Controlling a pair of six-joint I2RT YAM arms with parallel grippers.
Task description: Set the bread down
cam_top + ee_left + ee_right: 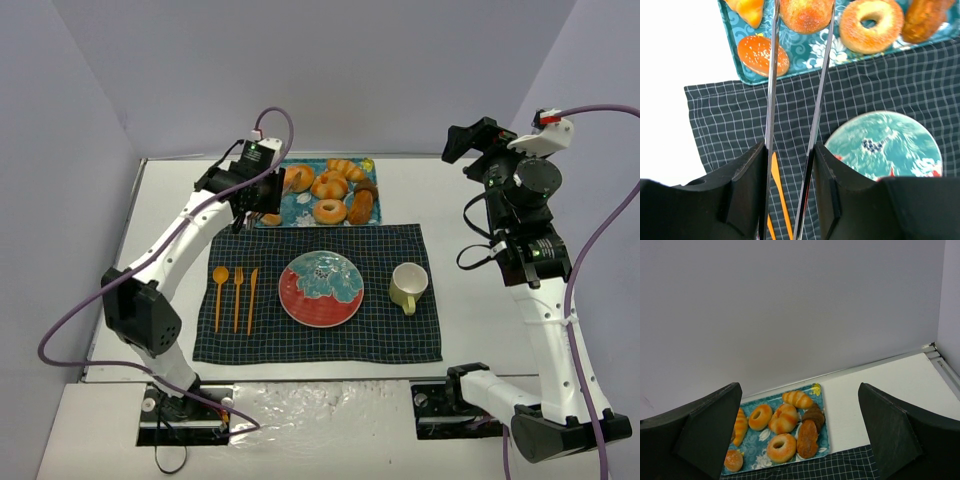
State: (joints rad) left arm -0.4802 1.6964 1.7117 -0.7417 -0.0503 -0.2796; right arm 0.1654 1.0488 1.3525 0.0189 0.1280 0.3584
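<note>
We see the left gripper (804,7) pinching the bread (806,19) in the tray (795,52), beside a ring doughnut (855,39) and a seeded bun (762,55); the right gripper (799,387) has its fingers spread wide apart.

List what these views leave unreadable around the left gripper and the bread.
- Fingertips of the left gripper: left wrist view, cut off by the top edge; contact with the pastry between them unclear.
- The bread: top view, partly under the left gripper.
- Left end of the tray: top view, hidden by the left arm.
</note>
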